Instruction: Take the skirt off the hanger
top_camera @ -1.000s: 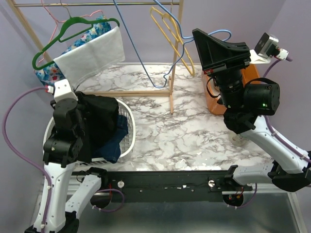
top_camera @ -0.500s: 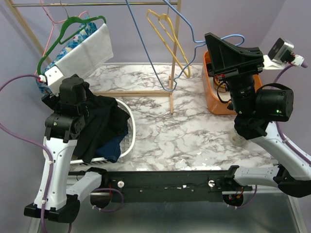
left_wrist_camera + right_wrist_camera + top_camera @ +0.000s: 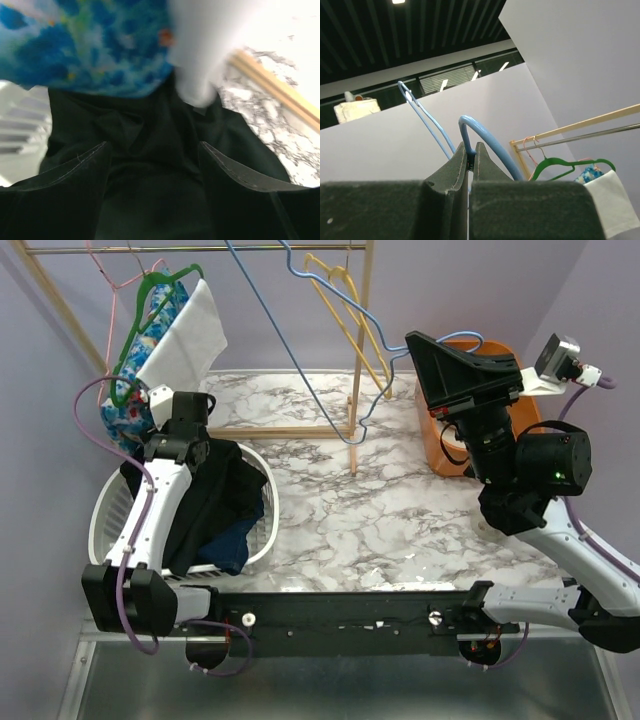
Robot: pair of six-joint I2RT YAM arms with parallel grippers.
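Right gripper (image 3: 471,150) raised at the far right, jaws clamped on the hook of the light-blue hanger (image 3: 470,120); left gripper (image 3: 152,145) jaws apart just above the black skirt (image 3: 215,495), which lies heaped in the white basket (image 3: 100,525), near left, well apart from the hanger.

- Top view bright, sharp, shadows soft;
- Left wrist view blurred; white cloth (image 3: 210,45) overexposed;
- Right wrist view sharp; ceiling lamp (image 3: 398,1) glares
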